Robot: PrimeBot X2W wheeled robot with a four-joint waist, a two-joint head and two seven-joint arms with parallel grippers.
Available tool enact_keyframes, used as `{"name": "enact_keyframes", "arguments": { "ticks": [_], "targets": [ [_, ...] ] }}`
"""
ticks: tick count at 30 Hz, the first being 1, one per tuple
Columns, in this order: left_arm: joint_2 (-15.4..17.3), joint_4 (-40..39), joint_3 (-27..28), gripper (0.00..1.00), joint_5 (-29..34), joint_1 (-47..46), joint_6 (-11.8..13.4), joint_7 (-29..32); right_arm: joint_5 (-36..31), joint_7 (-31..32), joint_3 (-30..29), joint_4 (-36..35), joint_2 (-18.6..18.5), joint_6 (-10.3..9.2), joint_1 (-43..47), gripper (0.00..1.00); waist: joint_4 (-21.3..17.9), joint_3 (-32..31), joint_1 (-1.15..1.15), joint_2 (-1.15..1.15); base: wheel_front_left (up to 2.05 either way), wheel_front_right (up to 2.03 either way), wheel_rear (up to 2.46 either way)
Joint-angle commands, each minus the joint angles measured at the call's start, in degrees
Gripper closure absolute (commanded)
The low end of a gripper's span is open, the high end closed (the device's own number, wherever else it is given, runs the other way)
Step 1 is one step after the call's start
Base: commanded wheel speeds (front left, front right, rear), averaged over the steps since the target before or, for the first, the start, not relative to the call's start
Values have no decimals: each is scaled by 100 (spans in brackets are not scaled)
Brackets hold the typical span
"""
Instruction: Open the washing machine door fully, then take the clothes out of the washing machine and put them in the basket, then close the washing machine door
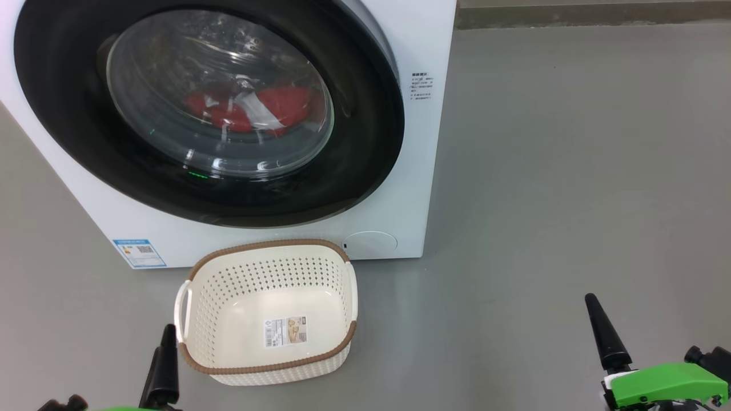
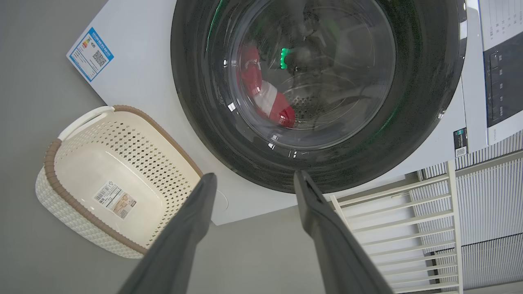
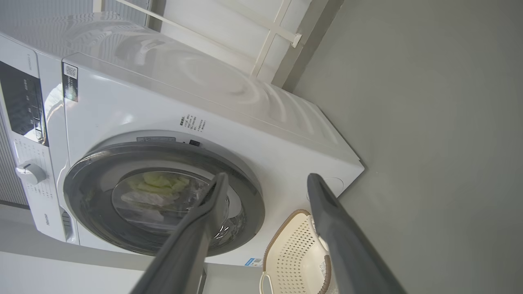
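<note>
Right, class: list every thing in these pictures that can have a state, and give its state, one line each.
washing machine door, shut.
clothes, inside the drum, behind the door.
basket, upright on the floor, empty.
left gripper, open, holding nothing.
right gripper, open, holding nothing.

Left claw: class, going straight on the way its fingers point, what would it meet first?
Most likely the washing machine door, at its black rim. The left claw is open and aimed there, with nothing between. Depth is hard to judge.
</note>
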Motion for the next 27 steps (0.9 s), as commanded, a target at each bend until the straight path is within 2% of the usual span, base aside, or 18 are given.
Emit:
{"name": "enact_keyframes", "arguments": {
  "ticks": [1, 2, 3, 27],
  "targets": [
    [112, -204, 14, 0, 237, -103, 35, -99, -222, -66, 93, -178, -101, 3, -55, 0, 0, 0, 0, 0, 0, 0, 0],
    [120, -265, -97, 0, 797, -72, 86, -200, -758, -166, 238, -166, -203, 3, -31, 0, 1, -3, 0, 0, 0, 0, 0],
    [123, -282, -132, 0, 986, -64, 103, -234, -929, -200, 286, -156, -234, 3, -20, 0, 2, -5, 0, 0, 0, 0, 0],
    [228, -538, -526, 0, 2805, 82, 372, -624, -2600, -585, 683, -133, -480, 5, 73, 0, -25, -45, -1, 0, 0, 0, 0]
  ]
}}
